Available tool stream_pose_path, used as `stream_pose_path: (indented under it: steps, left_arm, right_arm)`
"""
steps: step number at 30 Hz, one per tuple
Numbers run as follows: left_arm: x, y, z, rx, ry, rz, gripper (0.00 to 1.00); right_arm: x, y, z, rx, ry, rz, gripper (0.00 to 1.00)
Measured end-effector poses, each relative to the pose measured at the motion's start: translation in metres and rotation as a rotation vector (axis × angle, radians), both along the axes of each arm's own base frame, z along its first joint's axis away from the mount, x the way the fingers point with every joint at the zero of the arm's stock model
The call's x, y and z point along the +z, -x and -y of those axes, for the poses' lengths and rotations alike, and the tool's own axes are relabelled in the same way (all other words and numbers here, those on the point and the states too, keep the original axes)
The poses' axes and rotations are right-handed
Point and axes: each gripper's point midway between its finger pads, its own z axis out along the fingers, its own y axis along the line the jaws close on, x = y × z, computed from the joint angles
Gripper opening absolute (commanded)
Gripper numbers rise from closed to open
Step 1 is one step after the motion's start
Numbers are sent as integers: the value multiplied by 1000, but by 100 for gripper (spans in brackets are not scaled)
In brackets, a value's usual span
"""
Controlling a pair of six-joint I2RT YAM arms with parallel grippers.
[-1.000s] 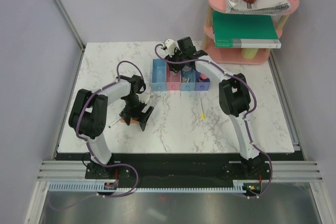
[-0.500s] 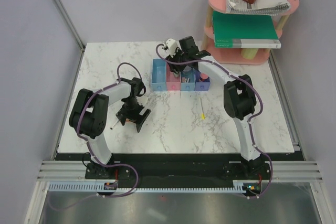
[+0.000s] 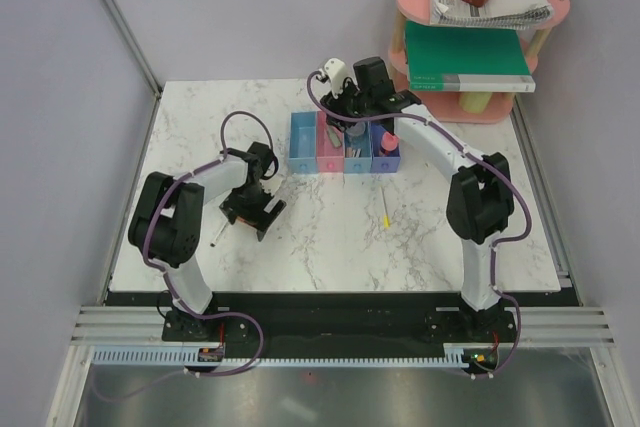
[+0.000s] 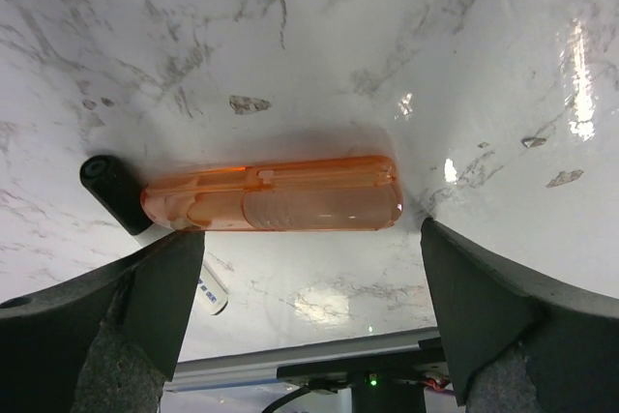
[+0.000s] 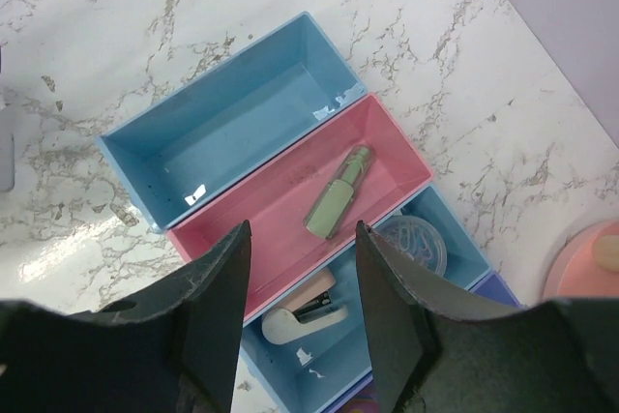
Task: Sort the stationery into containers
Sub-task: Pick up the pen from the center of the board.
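Note:
In the left wrist view an orange stick (image 4: 271, 195) lies flat on the marble, just ahead of my open left gripper (image 4: 309, 249), whose fingers (image 4: 145, 297) stand either side of it without touching. A black pen (image 4: 114, 191) rests against the stick's left end. My right gripper (image 5: 302, 239) hangs open and empty above the containers (image 5: 222, 123). A green cap-shaped piece (image 5: 338, 191) lies in the pink bin. A peach stapler (image 5: 300, 311) and a clear round box of clips (image 5: 416, 239) sit in the second light blue bin. A thin yellow pen (image 3: 386, 213) lies on the table.
The pink two-tier oval shelf (image 3: 480, 107) stands at the back right, holding a green book (image 3: 465, 57) and a folded newspaper (image 3: 490, 7). The row of containers (image 3: 302, 142) sits at the table's far middle. The black pen (image 3: 213, 238) lies left of the left gripper (image 3: 250, 215).
The left gripper has dropped and shifted slightly back-left over the orange stick. The right arm has risen above the bins, its jaws a little wider.

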Motion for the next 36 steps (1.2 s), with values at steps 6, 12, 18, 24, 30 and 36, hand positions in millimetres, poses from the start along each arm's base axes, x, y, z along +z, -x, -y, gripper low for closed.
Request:
stream_pose_path:
  steps: [6,12,18,24,30,36]
  left_arm:
    - [0,-6,2,-12,14,33,100]
    - [0,-7,4,-39,16,44,100]
    - [-1,-8,5,-55,21,45,100]
    - [-1,-10,10,-59,50,51,100]
    - [-1,-13,15,-58,75,63,100]
    - [-1,-17,18,-49,87,78,100]
  right_arm:
    - [-1,8,4,-4,2,-13,55]
    - [9,10,6,-5,-6,0,56]
    - [14,11,7,-7,-8,8,57]
    - [12,13,7,-9,-1,1,68]
    - [8,17,8,-1,14,-13,85]
    - [9,25,12,15,38,-27,98]
